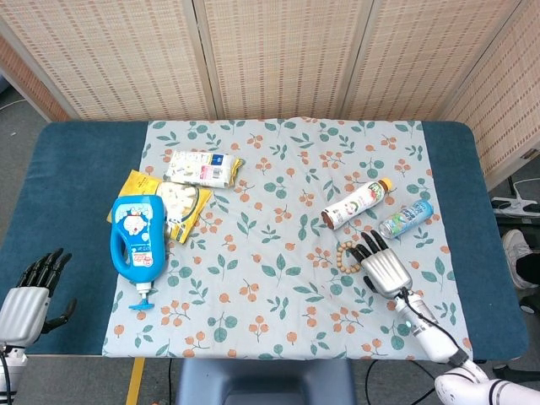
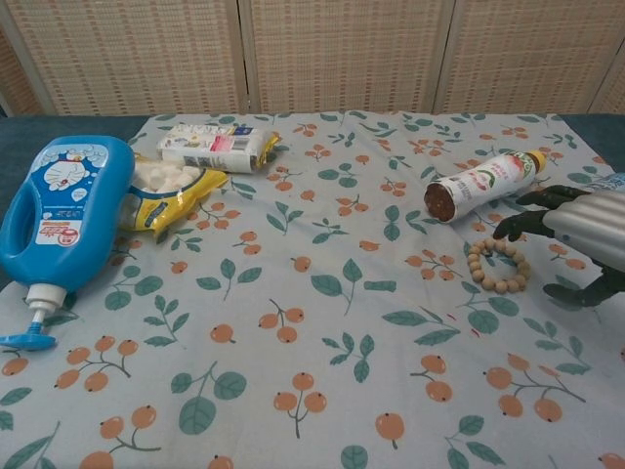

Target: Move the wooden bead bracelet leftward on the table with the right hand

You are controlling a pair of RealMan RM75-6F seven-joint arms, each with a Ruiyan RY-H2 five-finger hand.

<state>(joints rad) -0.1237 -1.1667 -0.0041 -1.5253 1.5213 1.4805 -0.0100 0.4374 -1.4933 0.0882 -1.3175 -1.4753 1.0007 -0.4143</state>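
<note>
The wooden bead bracelet [image 1: 345,256] [image 2: 498,267] lies flat on the leaf-patterned cloth, right of centre. My right hand [image 1: 385,270] [image 2: 576,234] hovers just right of it, fingers spread and dark fingertips reaching over its right edge; it holds nothing. Whether the fingertips touch the beads I cannot tell. My left hand [image 1: 29,291] hovers open at the table's front left corner, far from the bracelet, and the chest view does not show it.
A yellow-capped drink bottle [image 1: 357,203] and a small blue bottle [image 1: 405,218] lie just behind the bracelet. Further left are a blue Doraemon pump bottle [image 1: 137,239], a yellow snack bag [image 1: 175,202] and a white packet [image 1: 201,167]. Bare cloth [image 1: 270,278] stretches left of the bracelet.
</note>
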